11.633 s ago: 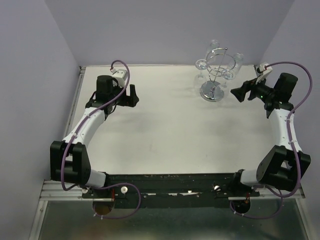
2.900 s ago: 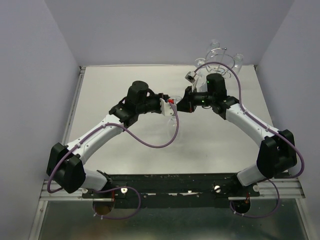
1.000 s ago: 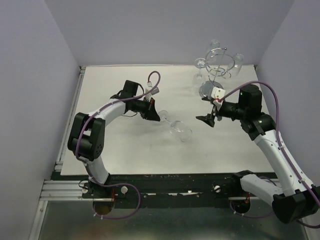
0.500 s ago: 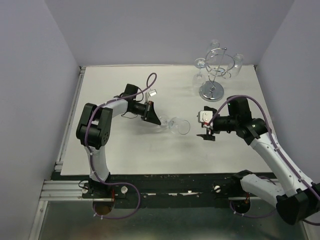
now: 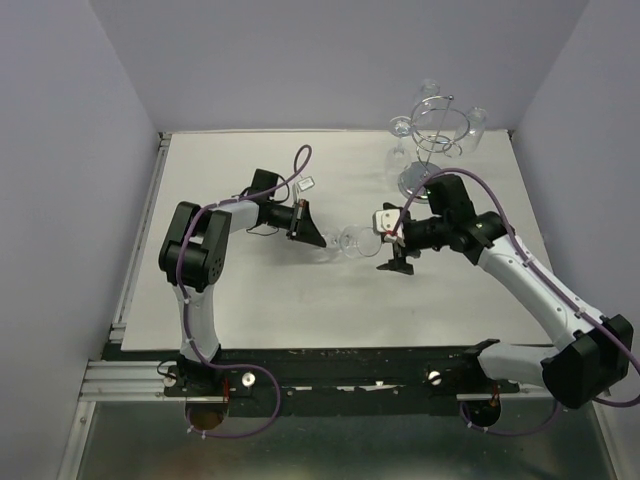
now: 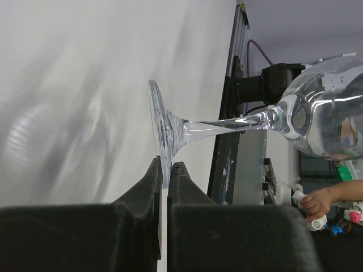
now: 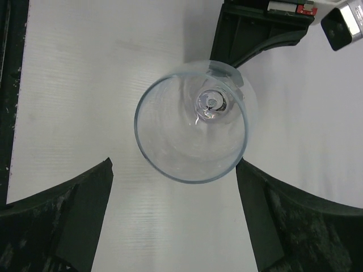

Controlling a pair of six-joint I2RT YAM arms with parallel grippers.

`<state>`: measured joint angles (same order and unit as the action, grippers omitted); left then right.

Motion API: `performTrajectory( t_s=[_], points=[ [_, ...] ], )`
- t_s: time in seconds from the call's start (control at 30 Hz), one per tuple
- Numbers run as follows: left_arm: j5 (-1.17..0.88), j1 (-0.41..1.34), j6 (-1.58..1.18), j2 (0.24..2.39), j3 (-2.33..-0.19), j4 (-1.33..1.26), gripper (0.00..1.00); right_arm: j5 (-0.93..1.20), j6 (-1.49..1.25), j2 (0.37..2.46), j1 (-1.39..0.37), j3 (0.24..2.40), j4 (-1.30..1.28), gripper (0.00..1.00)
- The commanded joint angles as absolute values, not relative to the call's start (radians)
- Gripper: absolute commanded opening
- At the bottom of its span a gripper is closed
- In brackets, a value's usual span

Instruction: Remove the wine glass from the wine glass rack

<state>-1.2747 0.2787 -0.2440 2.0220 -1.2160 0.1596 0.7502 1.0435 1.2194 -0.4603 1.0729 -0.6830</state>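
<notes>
Clear stemmed wine glass (image 5: 352, 241), foot pinched by left gripper (image 5: 318, 238), faces wide-spread right gripper (image 5: 396, 264) over white tabletop (image 5: 270, 300) between lilac walls (image 5: 300, 60).

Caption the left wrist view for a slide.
Left gripper pinching the foot of a wine glass held sideways.

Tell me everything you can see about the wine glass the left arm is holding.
The wine glass is clear and empty, with a round foot, thin stem and rounded bowl. It hangs sideways over the white table, stem level, held by the left pincer shut on the foot's edge. Its open mouth faces the right pincer, open and not touching.
</notes>
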Motion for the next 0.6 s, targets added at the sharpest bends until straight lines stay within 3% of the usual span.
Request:
performTrajectory(
  t_s=[0.0, 0.43, 0.57],
  points=[
    [-1.374, 0.276, -0.321, 2.032, -1.215, 0.061, 0.0, 0.793, 1.022, 1.241, -0.495, 1.112, -0.68, 0.98],
    [-1.368, 0.276, -0.33, 2.039, -1.21, 0.048, 0.0, 0.761, 0.838, 1.319, -0.525, 1.155, -0.494, 1.0],
    [-1.368, 0.276, -0.33, 2.037, -1.209, 0.048, 0.0, 0.773, 0.79, 1.342, -0.525, 1.17, -0.469, 0.91]
  ],
)
